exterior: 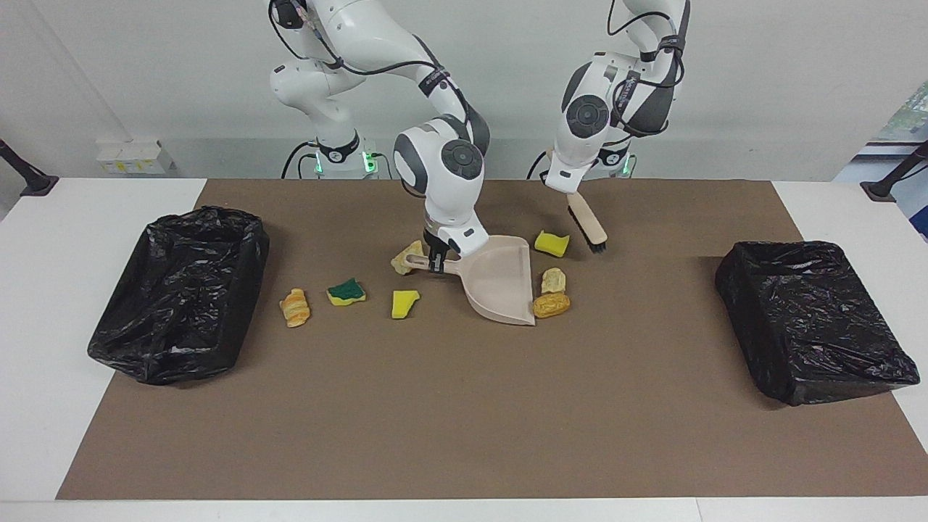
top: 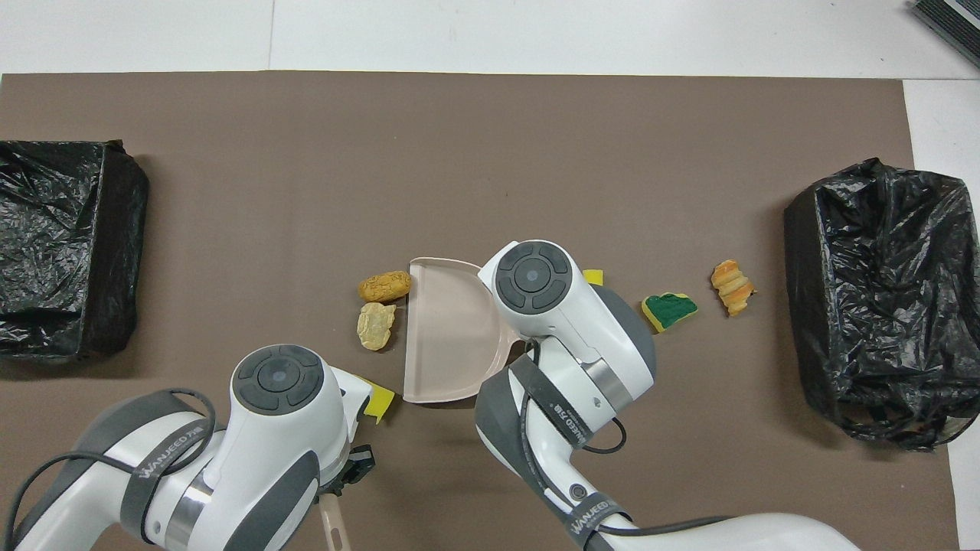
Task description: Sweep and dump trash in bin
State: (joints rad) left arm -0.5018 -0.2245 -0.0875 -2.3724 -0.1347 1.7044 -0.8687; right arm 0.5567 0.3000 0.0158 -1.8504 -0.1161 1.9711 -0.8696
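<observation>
Gripping brush (exterior: 589,229), left tool (exterior: 564,190) above trash (exterior: 551,243); right tool (exterior: 437,262) clamps dustpan (exterior: 500,286).

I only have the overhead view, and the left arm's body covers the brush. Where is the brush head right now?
Observer: The left gripper is shut on the brush handle. The brush hangs tilted, bristles lowest, beside the yellow sponge chunk toward the left arm's end, not touching it.
Operator: And under the right arm, what's at the dustpan handle?
Observer: The right gripper is shut on the dustpan handle, and a pale yellow lump lies right by that handle's end.
Operator: Is the yellow sliver at the right wrist a whole piece?
Observer: Yes, a yellow wedge lies on the mat, farther from the robots than the handle and apart from the dustpan.
</observation>
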